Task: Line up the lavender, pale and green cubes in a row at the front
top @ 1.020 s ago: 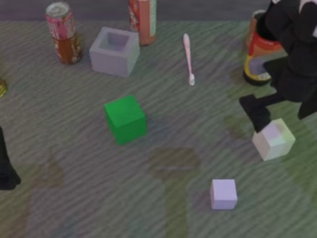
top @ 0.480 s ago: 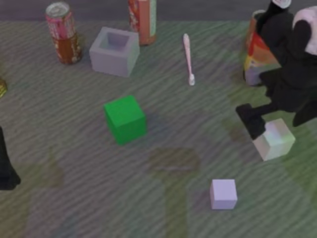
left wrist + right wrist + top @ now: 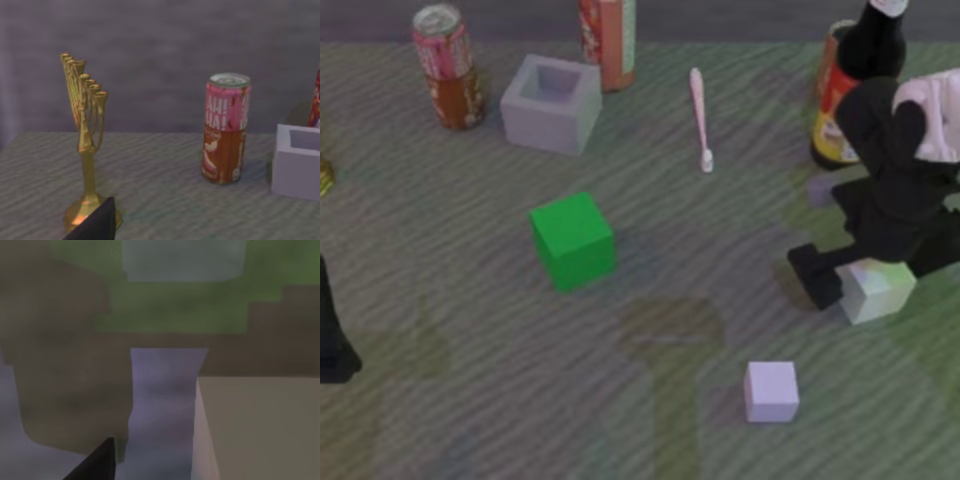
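- A rendered tabletop test scene, not a real room: the table carries a blotchy grey-green woven texture.
- Behind it stands only a plain grey-purple wall.
- Unrelated props sit scattered: soda can, menorah, toothbrush, bottle, grey box.

a mottled green table bears the green cube, pale cube, lavender cube and toothbrush.
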`<state>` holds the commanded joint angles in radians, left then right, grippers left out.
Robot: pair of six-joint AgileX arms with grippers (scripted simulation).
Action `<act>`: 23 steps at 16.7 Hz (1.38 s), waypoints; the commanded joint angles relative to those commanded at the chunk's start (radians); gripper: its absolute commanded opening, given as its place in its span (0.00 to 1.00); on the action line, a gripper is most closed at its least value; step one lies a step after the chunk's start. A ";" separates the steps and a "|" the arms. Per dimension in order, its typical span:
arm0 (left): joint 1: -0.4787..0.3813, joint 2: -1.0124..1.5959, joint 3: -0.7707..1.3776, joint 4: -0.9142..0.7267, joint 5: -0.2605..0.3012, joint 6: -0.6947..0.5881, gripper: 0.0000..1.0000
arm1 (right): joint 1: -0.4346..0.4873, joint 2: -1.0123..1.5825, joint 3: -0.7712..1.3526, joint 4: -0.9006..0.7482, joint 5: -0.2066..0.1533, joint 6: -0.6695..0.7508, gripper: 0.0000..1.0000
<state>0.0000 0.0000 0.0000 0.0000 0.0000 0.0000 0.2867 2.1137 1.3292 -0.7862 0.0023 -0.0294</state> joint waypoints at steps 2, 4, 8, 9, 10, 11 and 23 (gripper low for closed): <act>0.000 0.000 0.000 0.000 0.000 0.000 1.00 | 0.000 0.000 0.000 0.000 0.000 0.000 1.00; 0.000 0.000 0.000 0.000 0.000 0.000 1.00 | 0.000 0.000 0.000 0.000 0.000 0.000 0.85; 0.000 0.000 0.000 0.000 0.000 0.000 1.00 | 0.000 0.000 0.000 0.000 0.000 0.000 0.55; 0.000 0.000 0.000 0.000 0.000 0.000 1.00 | 0.000 0.000 0.000 0.000 0.000 0.000 0.47; 0.000 0.000 0.000 0.000 0.000 0.000 1.00 | 0.000 0.000 0.000 0.000 0.000 0.000 0.40; 0.000 0.000 0.000 0.000 0.000 0.000 1.00 | 0.000 0.000 0.000 0.000 0.000 0.000 0.32; 0.000 0.000 0.000 0.000 0.000 0.000 1.00 | 0.000 0.000 0.000 0.000 0.000 0.000 0.00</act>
<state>0.0000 0.0000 0.0000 0.0000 0.0000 0.0000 0.2867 2.1137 1.3292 -0.7862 0.0023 -0.0294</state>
